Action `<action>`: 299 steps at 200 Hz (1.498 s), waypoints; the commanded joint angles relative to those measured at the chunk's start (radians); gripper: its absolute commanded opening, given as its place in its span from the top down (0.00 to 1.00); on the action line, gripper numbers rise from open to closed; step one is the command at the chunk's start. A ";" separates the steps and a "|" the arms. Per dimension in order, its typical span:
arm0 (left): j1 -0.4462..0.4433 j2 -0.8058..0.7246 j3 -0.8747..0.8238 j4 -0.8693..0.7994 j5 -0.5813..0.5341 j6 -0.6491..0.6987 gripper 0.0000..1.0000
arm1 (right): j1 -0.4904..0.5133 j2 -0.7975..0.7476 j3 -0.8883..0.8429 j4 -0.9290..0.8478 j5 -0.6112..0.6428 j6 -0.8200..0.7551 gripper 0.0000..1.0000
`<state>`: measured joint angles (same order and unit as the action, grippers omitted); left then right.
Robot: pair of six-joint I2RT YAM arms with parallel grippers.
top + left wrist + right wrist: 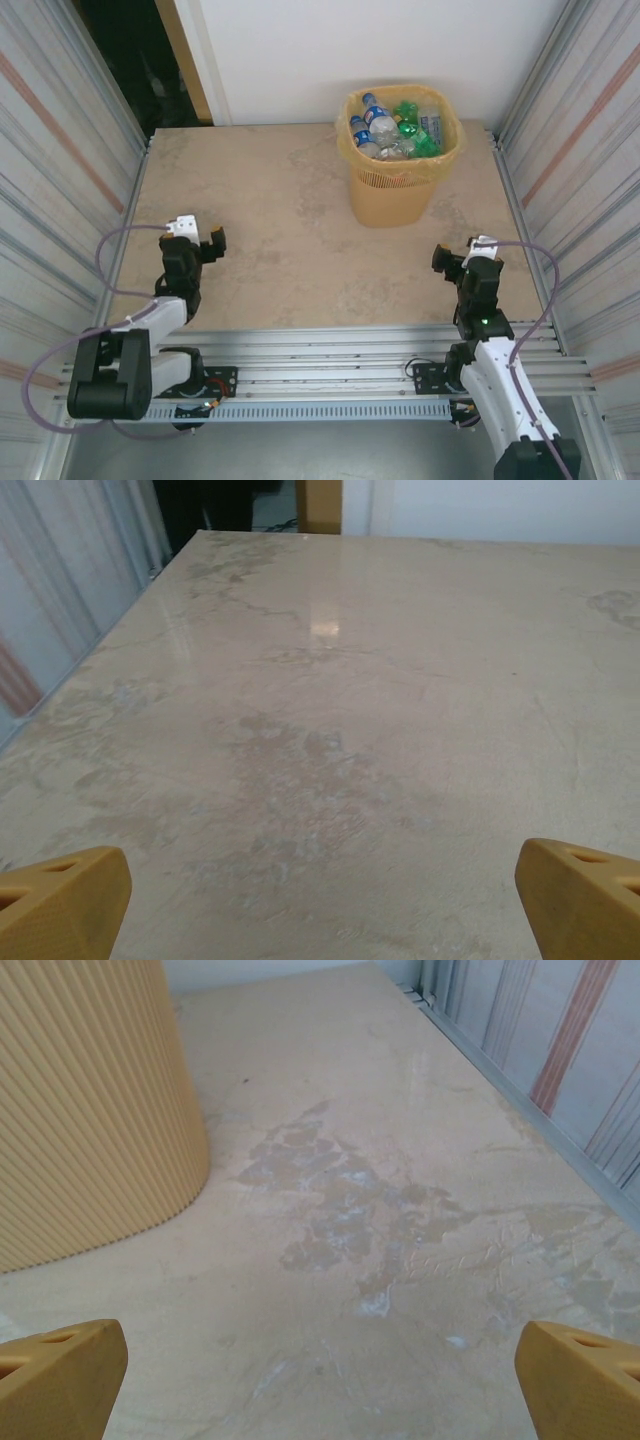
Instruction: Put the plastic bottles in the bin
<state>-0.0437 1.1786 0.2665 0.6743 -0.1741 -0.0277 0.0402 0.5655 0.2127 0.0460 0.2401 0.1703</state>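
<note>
Aluminium rail (330, 352) runs along the near edge with both arm bases bolted on. Purple cables (110, 245) loop out at each side.

Left gripper (197, 238) sits just past the rail, near left. Its jaws are spread wide and hold nothing. From its wrist, the yellow fingertips (62, 908) sit in the bottom corners over bare beige table (330, 730).

Right gripper (465, 254) sits near right, jaws also spread wide and empty. Its wrist view shows scuffed, patchy tabletop between the fingers.

Bin (392, 198) stands upright on the far right-of-centre part of the table, well apart from both grippers. From the right wrist its ribbed wall is ahead and to the left of the fingers, not touching. Bare tabletop lies between each gripper and the bin.

Plastic bottles (395, 128) are inside the bin, piled up near the rim: green ones and clear ones with blue labels. Orange-yellow liner (350, 150) is folded over the rim.

Corrugated metal side walls (60, 150) close in left and right. White back wall (380, 50) stands beyond the bin, with a dark opening (130, 50) at far left.
</note>
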 commanded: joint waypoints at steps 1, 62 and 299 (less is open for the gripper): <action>0.016 0.051 -0.024 0.173 0.074 0.049 0.01 | -0.020 0.042 -0.015 0.138 -0.045 -0.027 0.02; 0.034 0.299 -0.019 0.384 0.165 0.061 0.01 | -0.054 0.182 -0.025 0.285 -0.086 -0.045 0.02; 0.049 0.325 0.109 0.174 0.274 0.092 0.01 | -0.141 0.982 0.178 0.813 -0.331 -0.050 0.02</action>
<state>-0.0055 1.5036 0.3386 0.8829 0.1707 0.0891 -0.0708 1.5330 0.2558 0.9581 -0.1127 0.0727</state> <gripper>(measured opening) 0.989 0.978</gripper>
